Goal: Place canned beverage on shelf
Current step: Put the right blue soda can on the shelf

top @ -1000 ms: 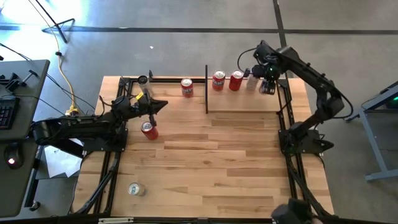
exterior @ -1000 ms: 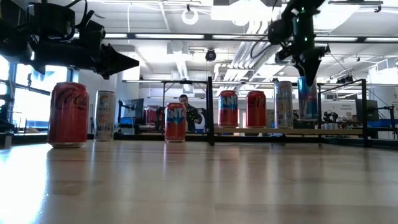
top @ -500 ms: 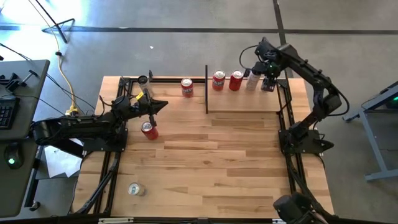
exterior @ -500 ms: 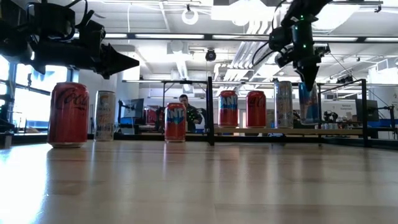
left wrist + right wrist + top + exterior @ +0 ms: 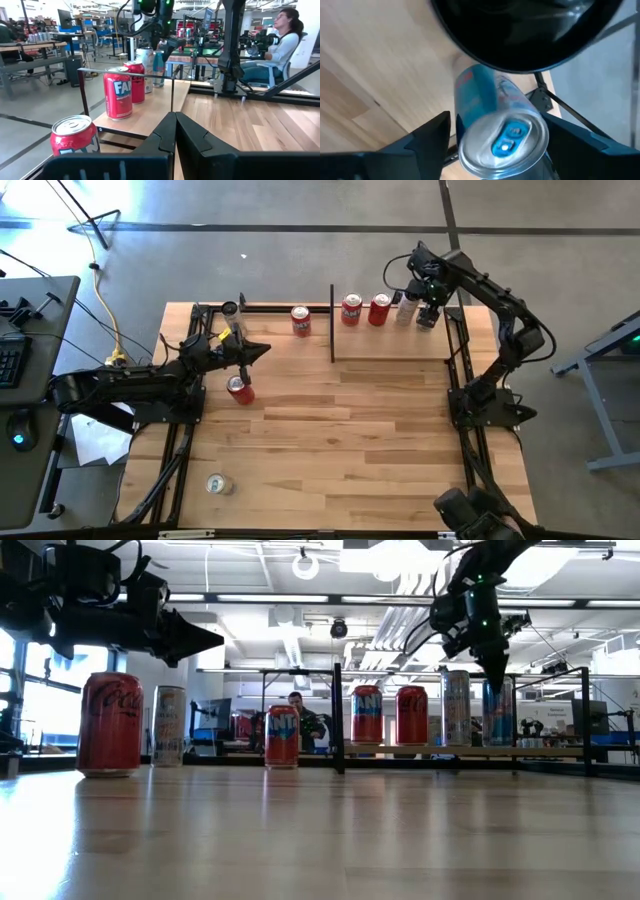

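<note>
Nearest on the worktop (image 5: pixel 330 430), a silver can (image 5: pixel 216 484) lies at the near left corner, not yet dealt with. Farther back on the left, a red cola can (image 5: pixel 239 389) stands just beside the left gripper (image 5: pixel 262 348), whose fingers are pressed together on nothing; that arm hangs idle over the left side. Beyond it, a tall pale can (image 5: pixel 169 725) and a red can (image 5: pixel 300 319) stand at the far edge, left of the black divider post and so off the shelf (image 5: pixel 390 342).

On the shelf, at the far right, two red cans (image 5: pixel 364 310) and a silver can (image 5: pixel 456 708) stand in a row, with the blue can (image 5: pixel 497 712) at the right end. The right gripper (image 5: pixel 428 315) hangs over that blue can, its fingers (image 5: pixel 427 134) spread to either side with gaps showing, so the can appears set down and let go. Four cans look placed and four remain.

The shelf board under the blue can's base is hidden by the right arm from above. Whether the fingers touch the can anywhere cannot be told. The printing on the near silver can is too small to read.
</note>
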You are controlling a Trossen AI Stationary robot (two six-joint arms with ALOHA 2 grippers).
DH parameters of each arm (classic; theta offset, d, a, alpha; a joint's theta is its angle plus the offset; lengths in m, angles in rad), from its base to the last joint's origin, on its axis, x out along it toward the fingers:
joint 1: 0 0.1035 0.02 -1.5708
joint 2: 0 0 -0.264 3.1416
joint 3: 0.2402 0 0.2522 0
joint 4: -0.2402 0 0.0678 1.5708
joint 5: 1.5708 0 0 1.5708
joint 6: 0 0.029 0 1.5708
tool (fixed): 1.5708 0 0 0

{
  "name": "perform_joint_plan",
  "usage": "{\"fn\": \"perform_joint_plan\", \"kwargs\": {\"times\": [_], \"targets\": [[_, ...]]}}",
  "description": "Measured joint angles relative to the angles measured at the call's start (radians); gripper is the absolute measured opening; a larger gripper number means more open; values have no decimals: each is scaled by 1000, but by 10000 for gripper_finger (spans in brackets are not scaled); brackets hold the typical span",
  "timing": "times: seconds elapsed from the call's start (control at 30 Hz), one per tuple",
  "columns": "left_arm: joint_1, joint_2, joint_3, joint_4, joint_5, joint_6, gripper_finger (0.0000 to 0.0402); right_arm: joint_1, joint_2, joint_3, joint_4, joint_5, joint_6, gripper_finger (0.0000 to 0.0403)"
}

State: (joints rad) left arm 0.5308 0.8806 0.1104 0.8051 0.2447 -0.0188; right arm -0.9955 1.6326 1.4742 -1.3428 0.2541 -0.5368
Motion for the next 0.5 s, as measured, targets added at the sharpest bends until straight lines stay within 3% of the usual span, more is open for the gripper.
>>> {"fn": "perform_joint_plan", "kwargs": {"times": [0.5], "targets": [[0,0,0,0,0,-4,0,3,-3,55,-88,73,69,298]]}}
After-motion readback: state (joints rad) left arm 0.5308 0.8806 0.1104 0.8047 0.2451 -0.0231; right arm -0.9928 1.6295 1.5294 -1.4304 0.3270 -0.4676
